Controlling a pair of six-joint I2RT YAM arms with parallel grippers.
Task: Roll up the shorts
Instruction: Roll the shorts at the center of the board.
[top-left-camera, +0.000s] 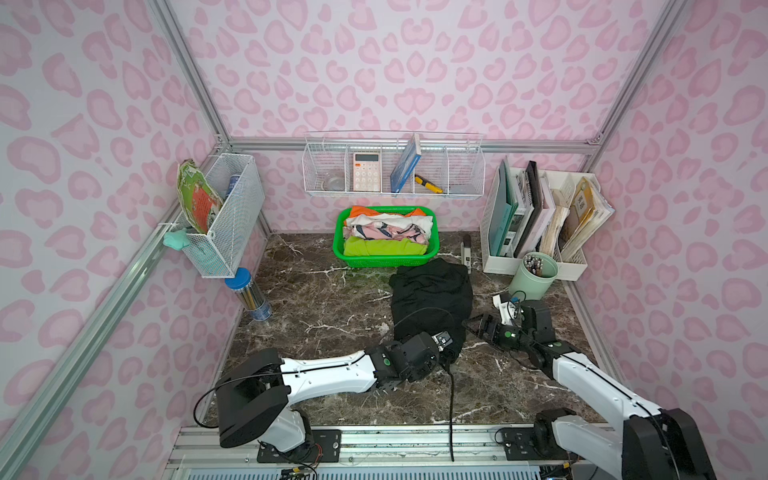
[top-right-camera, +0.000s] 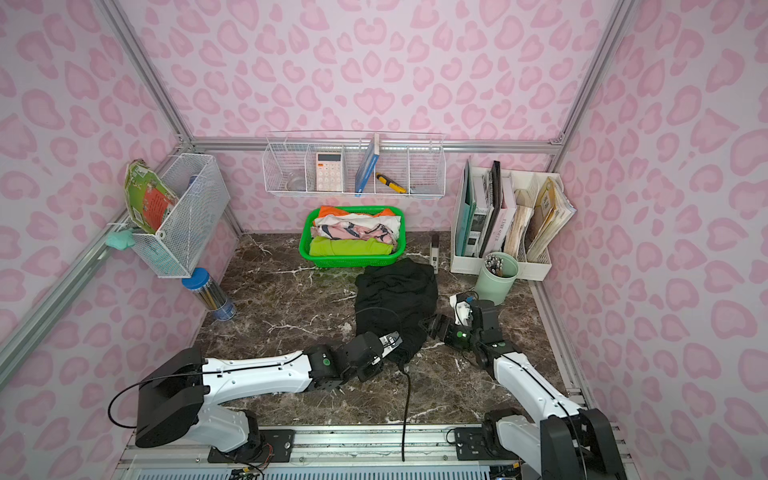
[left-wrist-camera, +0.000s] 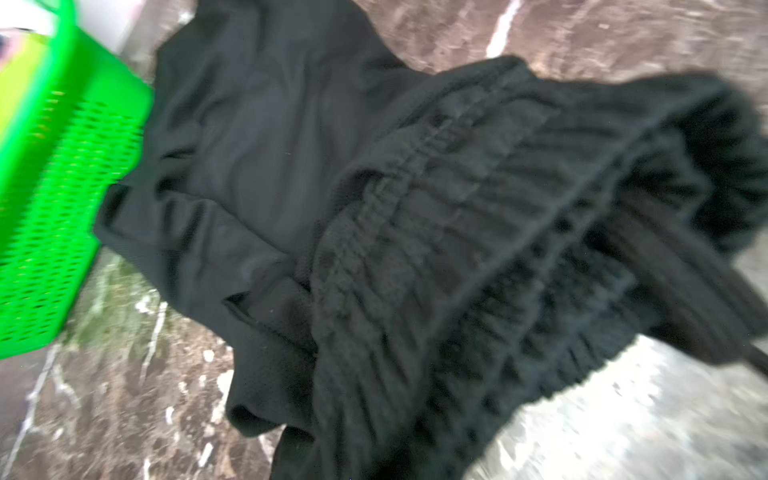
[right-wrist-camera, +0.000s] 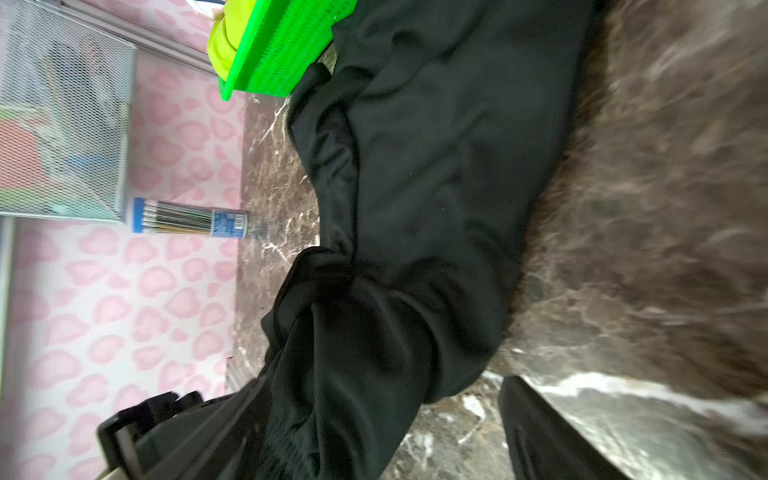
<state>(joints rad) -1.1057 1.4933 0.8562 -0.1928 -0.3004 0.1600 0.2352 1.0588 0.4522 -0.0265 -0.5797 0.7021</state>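
Observation:
The black shorts (top-left-camera: 432, 297) lie lengthwise on the marble table, their far end just in front of the green basket, seen in both top views (top-right-camera: 395, 295). My left gripper (top-left-camera: 451, 352) is at the near end and shut on the bunched elastic waistband (left-wrist-camera: 457, 257); its fingers are hidden under the fabric in the left wrist view. My right gripper (top-left-camera: 478, 328) stands open at the right edge of the shorts. In the right wrist view its fingers (right-wrist-camera: 540, 436) are wide apart, and a fold of the shorts (right-wrist-camera: 415, 208) hangs loose between them, near one finger.
A green basket (top-left-camera: 386, 261) of folded clothes stands behind the shorts. A mint pen cup (top-left-camera: 533, 277) and a white file organiser (top-left-camera: 575, 266) stand at the right. A pencil tube (top-left-camera: 249, 296) leans at the left wall. A black cable (top-left-camera: 451, 407) runs to the front rail.

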